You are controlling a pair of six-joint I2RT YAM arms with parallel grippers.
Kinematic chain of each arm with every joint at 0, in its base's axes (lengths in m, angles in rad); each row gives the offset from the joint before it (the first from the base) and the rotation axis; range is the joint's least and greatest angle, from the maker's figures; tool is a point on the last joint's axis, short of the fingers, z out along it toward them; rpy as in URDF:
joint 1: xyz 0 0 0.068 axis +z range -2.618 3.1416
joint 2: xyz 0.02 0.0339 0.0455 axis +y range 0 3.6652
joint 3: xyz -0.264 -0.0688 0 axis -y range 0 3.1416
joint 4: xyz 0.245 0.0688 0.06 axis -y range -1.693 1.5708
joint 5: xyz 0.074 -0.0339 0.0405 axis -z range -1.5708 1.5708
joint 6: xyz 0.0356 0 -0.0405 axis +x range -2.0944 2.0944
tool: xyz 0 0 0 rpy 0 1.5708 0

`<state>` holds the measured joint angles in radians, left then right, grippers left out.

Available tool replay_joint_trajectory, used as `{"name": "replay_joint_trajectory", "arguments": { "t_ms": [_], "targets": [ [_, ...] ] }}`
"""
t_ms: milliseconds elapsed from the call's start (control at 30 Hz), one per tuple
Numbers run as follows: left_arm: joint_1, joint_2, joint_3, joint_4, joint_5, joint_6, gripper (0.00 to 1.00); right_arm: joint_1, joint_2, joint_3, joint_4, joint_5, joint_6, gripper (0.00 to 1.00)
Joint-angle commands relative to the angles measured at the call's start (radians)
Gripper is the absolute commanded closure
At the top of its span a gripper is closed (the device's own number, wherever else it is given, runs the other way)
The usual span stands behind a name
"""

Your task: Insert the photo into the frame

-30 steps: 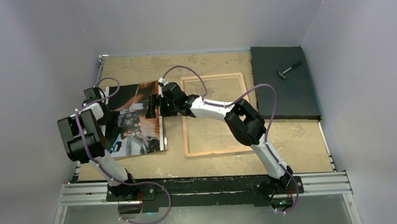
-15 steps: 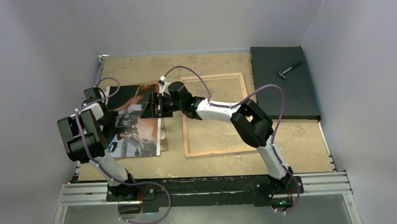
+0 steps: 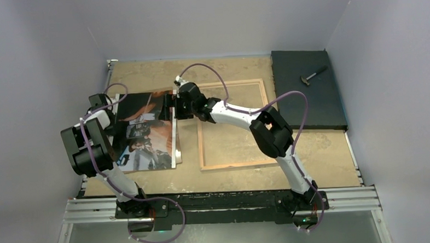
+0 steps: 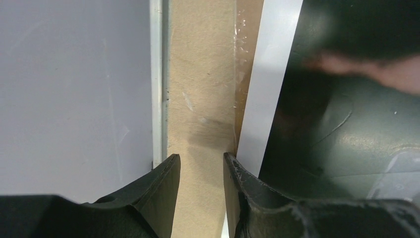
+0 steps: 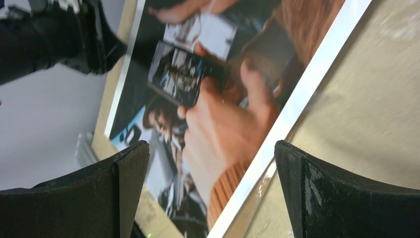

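The photo (image 3: 145,133) lies picture side up on the left of the table, its white border (image 4: 270,74) showing in the left wrist view. The frame (image 3: 264,105) lies flat to its right, wood-coloured side up. My left gripper (image 3: 98,100) sits about midway along the photo's left edge. Its jaws stand slightly apart over bare table (image 4: 200,161), and the right finger (image 4: 237,183) is at the photo's left edge, nothing held. My right gripper (image 3: 171,106) hangs wide open over the photo's right border (image 5: 210,148), one finger over the picture and the other over the table.
A black slab (image 3: 299,104) with a small hammer (image 3: 314,75) on it lies at the back right. A brown board edge (image 4: 242,49) shows under the photo's left side. Grey walls close in on three sides. A metal rail (image 3: 222,203) runs along the near edge.
My right gripper has moved a little toward the far end of the photo's right edge. The photo has shifted slightly. My left gripper's jaws have narrowed a little.
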<state>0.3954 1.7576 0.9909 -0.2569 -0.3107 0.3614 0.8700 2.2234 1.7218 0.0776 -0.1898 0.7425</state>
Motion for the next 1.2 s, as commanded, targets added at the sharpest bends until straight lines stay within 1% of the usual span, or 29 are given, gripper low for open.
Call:
{"name": "replay_joint_trajectory", "arguments": {
  "t_ms": [0,100,233,333,433,500,800,967,1067,1167],
  "targets": [
    [0.013,-0.016,0.084,-0.166,0.113,-0.023,0.63,-0.012,0.045,0.110,-0.119,0.154,-0.104,0.01],
    [0.013,-0.011,0.141,-0.195,0.117,-0.034,0.62,-0.015,0.093,0.151,-0.135,0.186,-0.107,0.01],
    [0.013,0.038,0.182,-0.168,0.064,-0.048,0.62,-0.022,0.134,0.167,-0.124,0.234,-0.108,0.01],
    [0.013,0.078,0.190,-0.121,0.014,-0.053,0.62,-0.032,0.160,0.180,-0.117,0.225,-0.102,0.01],
    [0.013,0.120,0.192,-0.098,-0.003,-0.065,0.62,-0.034,0.187,0.191,-0.111,0.198,-0.091,0.01],
    [0.013,0.144,0.188,-0.094,0.013,-0.071,0.62,-0.035,0.202,0.200,-0.105,0.193,-0.082,0.01],
    [-0.024,0.177,0.117,-0.096,0.119,-0.095,0.65,-0.053,0.257,0.206,-0.025,0.031,0.023,0.01],
    [-0.051,0.185,0.088,-0.098,0.147,-0.103,0.71,-0.062,0.254,0.185,0.060,-0.084,0.114,0.01],
    [-0.053,0.189,0.078,-0.100,0.155,-0.103,0.77,-0.074,0.223,0.137,0.160,-0.160,0.179,0.01],
    [-0.054,0.186,0.070,-0.101,0.164,-0.102,0.85,-0.088,0.180,0.082,0.261,-0.220,0.236,0.02]
  ]
}}
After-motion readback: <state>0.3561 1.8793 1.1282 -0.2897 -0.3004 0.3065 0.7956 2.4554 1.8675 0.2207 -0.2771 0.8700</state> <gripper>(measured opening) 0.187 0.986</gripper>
